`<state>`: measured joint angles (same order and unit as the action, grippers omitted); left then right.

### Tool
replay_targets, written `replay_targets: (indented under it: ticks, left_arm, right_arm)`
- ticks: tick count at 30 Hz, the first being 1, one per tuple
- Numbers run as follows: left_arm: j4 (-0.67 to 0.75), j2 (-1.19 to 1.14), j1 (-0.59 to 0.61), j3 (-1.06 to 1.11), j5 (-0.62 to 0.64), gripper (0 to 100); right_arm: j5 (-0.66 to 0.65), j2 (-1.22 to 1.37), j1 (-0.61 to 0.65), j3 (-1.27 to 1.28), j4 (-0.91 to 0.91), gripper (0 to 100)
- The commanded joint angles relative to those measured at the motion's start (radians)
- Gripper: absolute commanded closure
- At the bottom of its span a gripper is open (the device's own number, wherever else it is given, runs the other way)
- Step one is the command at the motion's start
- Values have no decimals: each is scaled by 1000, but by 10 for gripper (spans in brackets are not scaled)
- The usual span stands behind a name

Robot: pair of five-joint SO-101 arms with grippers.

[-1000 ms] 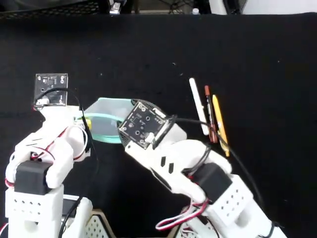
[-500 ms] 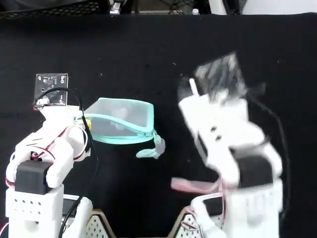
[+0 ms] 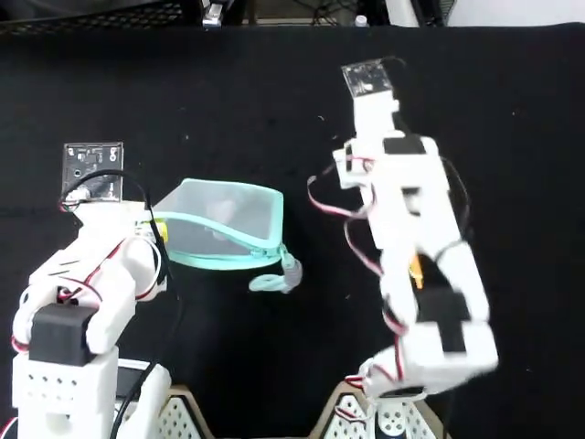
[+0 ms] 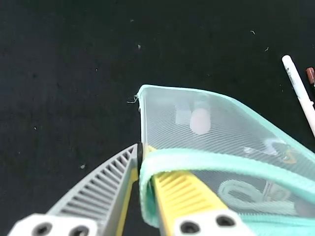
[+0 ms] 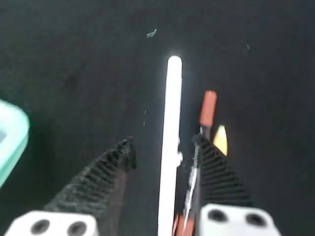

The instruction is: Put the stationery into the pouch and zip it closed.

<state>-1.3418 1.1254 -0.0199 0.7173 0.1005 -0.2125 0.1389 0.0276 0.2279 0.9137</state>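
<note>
While the right claw (image 5: 163, 145) is being held spread astride the white pen (image 5: 173, 88), with the brown pen (image 5: 207, 108) and yellow pen (image 5: 220, 140) just beside, the left claw (image 4: 141, 153) is being held clamped on the teal pouch (image 4: 206, 128) at its rim; the pouch is being rested on the black table (image 3: 183, 91).

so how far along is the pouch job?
Done: left gripper clamps the pouch rim. In hand: right gripper, open, straddles the white pen. Left: white pen, brown pen and yellow pen lie on the table, none packed; zipping.
</note>
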Motion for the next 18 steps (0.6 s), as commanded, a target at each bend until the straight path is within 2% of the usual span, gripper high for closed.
replay_targets:
  ticks: [1, 5, 18]
  left_arm:
    - [25, -3, -2, -1, -3, 970]
    - [23, -3, -2, -2, -3, 970]
    - [25, -3, -2, -1, -3, 970]
  right_arm:
    - [8, 170, -8, -197, -5, 808]
    - [-34, 351, -9, -401, 61, 808]
    - [-34, 848, -14, -1109, 322, 827]
